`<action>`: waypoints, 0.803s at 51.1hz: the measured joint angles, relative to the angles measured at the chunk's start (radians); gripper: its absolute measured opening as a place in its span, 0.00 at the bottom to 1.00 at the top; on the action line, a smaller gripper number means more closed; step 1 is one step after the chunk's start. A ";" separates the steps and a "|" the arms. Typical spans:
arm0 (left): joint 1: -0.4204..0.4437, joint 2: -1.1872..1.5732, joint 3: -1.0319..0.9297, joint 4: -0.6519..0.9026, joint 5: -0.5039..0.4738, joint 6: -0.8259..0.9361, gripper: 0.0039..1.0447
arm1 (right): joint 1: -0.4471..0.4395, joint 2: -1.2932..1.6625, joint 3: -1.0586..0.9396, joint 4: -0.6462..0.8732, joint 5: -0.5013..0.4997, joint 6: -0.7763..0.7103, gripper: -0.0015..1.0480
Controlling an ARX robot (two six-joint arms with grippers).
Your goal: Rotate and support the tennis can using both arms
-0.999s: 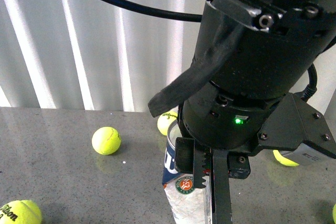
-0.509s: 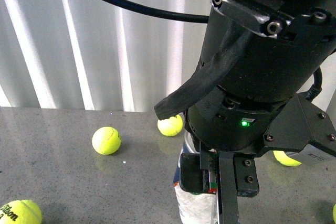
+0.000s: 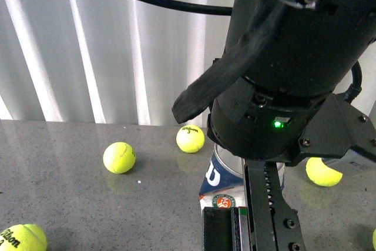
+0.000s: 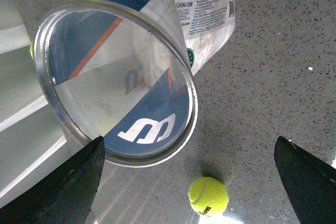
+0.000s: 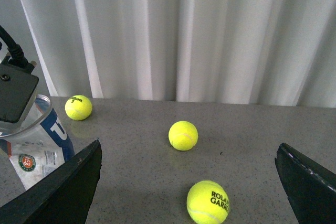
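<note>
The tennis can [image 3: 218, 187] stands tilted on the grey table, silver rim up, with its blue-white Wilson label and round emblem facing me. My left arm [image 3: 288, 86] hangs over it and hides much of it. The left gripper [image 3: 241, 230] is open, its fingers [image 3: 218, 230] in front of the can. In the left wrist view I look into the can's open mouth [image 4: 121, 77]; the left gripper [image 4: 187, 179] is open, and the rim sits close to one finger. The right gripper [image 5: 189, 182] is open and empty, well to the side of the can [image 5: 42, 153].
Yellow-green tennis balls lie around on the table: [image 3: 119, 157], [image 3: 190, 139], [image 3: 323, 171], [image 3: 22, 240]. Two more lie between the right gripper's fingers' line of sight [image 5: 183, 135], [image 5: 208, 201]. A white pleated curtain [image 3: 88, 45] closes off the back edge.
The left arm has shifted right and up in the front view. Its fingers have slid down towards the bottom edge. The can's rim and the Wilson ball behind it now show.
</note>
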 joint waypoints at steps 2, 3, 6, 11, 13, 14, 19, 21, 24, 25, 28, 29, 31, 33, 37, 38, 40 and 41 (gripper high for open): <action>0.002 -0.003 0.005 -0.003 0.006 -0.010 0.94 | 0.000 0.000 0.000 0.000 0.000 0.000 0.93; 0.003 -0.007 0.010 -0.005 0.008 -0.015 0.94 | 0.000 0.000 0.000 0.000 0.000 0.000 0.93; 0.007 -0.019 0.020 -0.005 0.018 -0.028 0.94 | 0.000 0.000 0.000 0.000 0.000 0.000 0.93; 0.019 -0.055 0.033 0.004 0.043 -0.059 0.94 | 0.000 0.000 0.000 0.000 0.000 0.000 0.93; 0.023 -0.069 0.034 0.011 0.052 -0.068 0.94 | 0.000 0.000 0.000 0.000 0.000 0.000 0.93; 0.026 -0.079 0.034 0.018 0.058 -0.076 0.94 | 0.000 0.000 0.000 0.000 0.000 0.000 0.93; 0.051 -0.130 0.035 0.067 0.095 -0.128 0.94 | 0.000 0.000 0.000 0.000 0.000 0.000 0.93; 0.065 -0.159 0.032 0.101 0.108 -0.151 0.94 | 0.000 0.000 0.000 0.000 0.000 0.000 0.93; 0.089 -0.204 0.016 0.158 0.126 -0.183 0.94 | 0.000 0.000 0.000 0.000 0.000 0.000 0.93; 0.099 -0.224 0.006 0.179 0.130 -0.196 0.94 | 0.000 0.000 0.000 0.000 0.000 0.000 0.93; 0.129 -0.282 -0.032 0.233 0.132 -0.233 0.94 | 0.000 0.000 0.000 0.000 0.000 0.000 0.93; 0.149 -0.319 -0.060 0.262 0.135 -0.258 0.94 | 0.000 0.000 0.000 0.000 0.000 0.000 0.93; 0.184 -0.381 -0.114 0.300 0.138 -0.296 0.94 | 0.000 0.000 0.000 0.000 0.000 0.000 0.93; 0.230 -0.458 -0.195 0.347 0.145 -0.343 0.94 | 0.000 0.000 0.000 0.000 0.000 0.000 0.93; 0.306 -0.564 -0.327 0.407 0.171 -0.412 0.94 | 0.000 0.000 0.000 0.000 0.000 0.000 0.93; 0.324 -0.585 -0.356 0.418 0.177 -0.426 0.94 | 0.000 0.000 0.000 0.000 0.000 0.000 0.93; 0.359 -0.626 -0.413 0.435 0.193 -0.452 0.94 | 0.000 0.000 0.000 0.000 0.000 0.000 0.93; 0.367 -0.636 -0.427 0.437 0.199 -0.459 0.94 | 0.000 0.000 0.000 0.000 0.000 0.000 0.93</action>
